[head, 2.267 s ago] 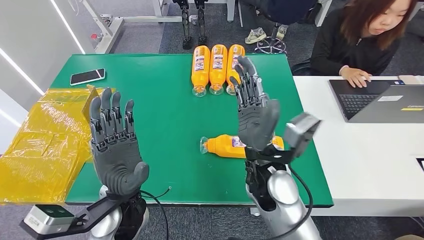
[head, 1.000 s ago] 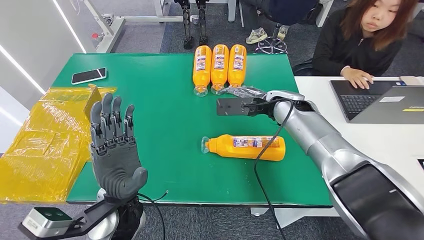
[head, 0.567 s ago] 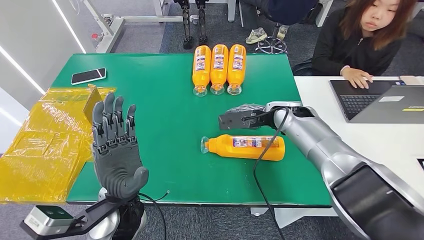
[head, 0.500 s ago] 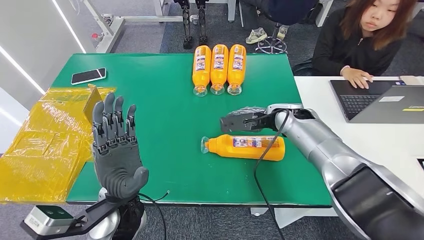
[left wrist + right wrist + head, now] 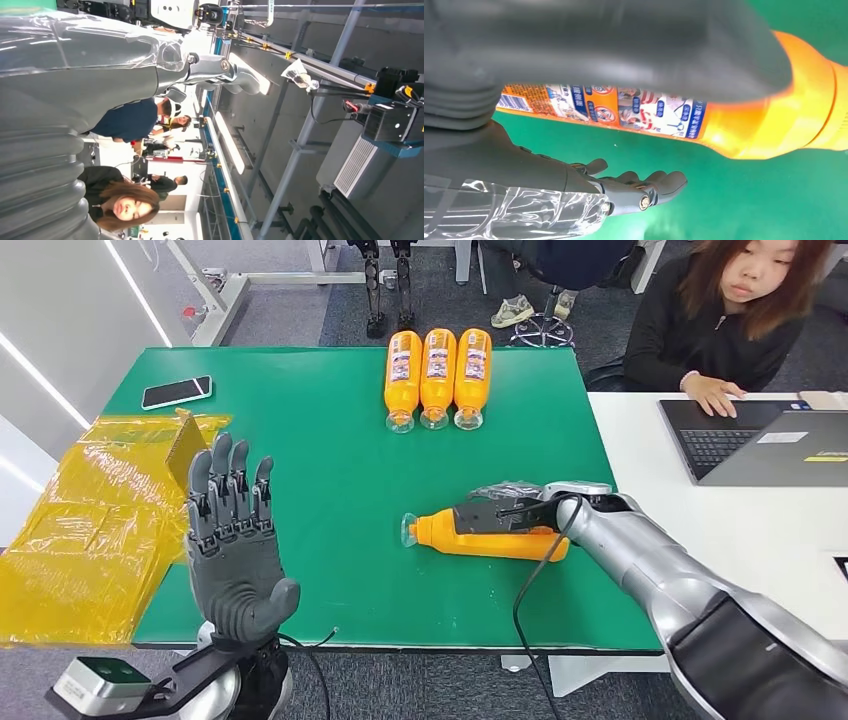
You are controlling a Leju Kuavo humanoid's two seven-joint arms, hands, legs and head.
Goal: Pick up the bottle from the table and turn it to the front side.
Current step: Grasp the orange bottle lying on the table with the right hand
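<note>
orange bottle lies on its side on the green table, right of centre toward the near edge, cap pointing left, printed label showing in the right wrist view. right hand sits over the bottle's middle from the right, arm reaching in low across the table's right edge; right wrist view has the thumb over the top of the bottle and the fingers stretched out apart on the other side above the green surface, not wrapped round it, so the hand is spread and holds nothing, contact with the bottle can't be told. left hand is raised upright near the table's near-left edge, palm toward the camera, fingers straight and apart, nothing in it. three more orange bottles lie side by side at the far edge, touching, caps toward the near side. a phone lies at the far left of the table, yellow plastic bag hangs over the left edge. person sits at the far right with a hand on a laptop on the white table.
</note>
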